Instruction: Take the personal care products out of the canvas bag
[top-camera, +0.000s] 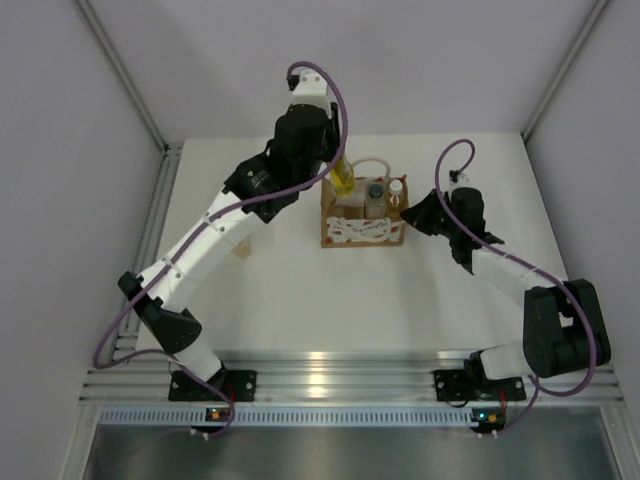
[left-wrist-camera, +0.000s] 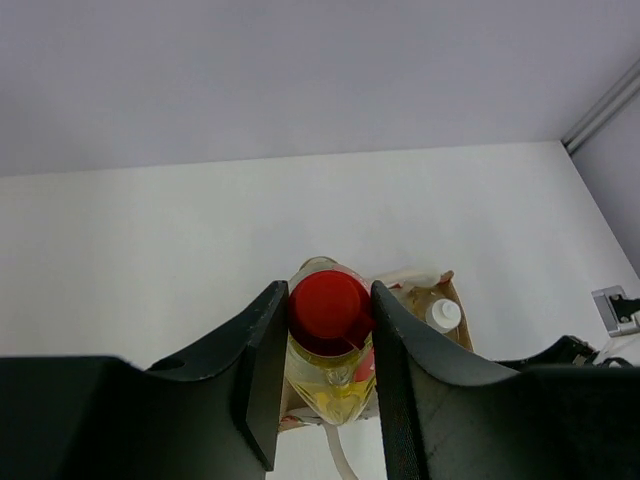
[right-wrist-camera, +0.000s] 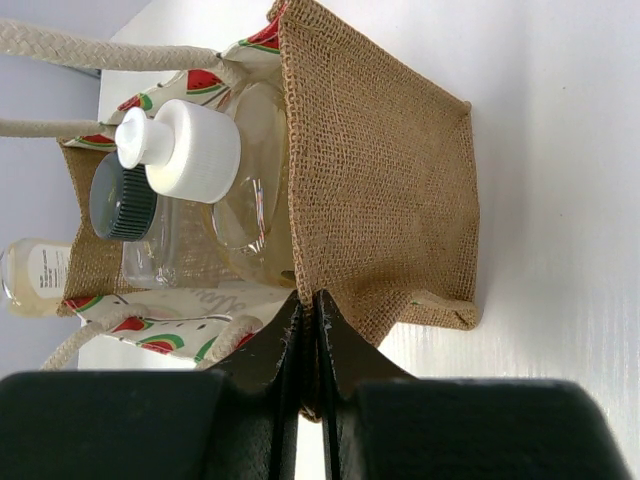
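No readable text; bottle label (right-wrist-camera: 45, 268) print illegible.

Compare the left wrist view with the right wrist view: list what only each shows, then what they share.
Only the left wrist view: the left gripper clamped on the red cap of the yellow bottle, which is partly raised above the bag's rim.
Only the right wrist view: the right gripper pinching the canvas bag by its burlap edge, and the grey-blue cap of a clear bottle inside.
Both: the bag, the white-capped bottle in it, the yellow bottle's body, and the white table.
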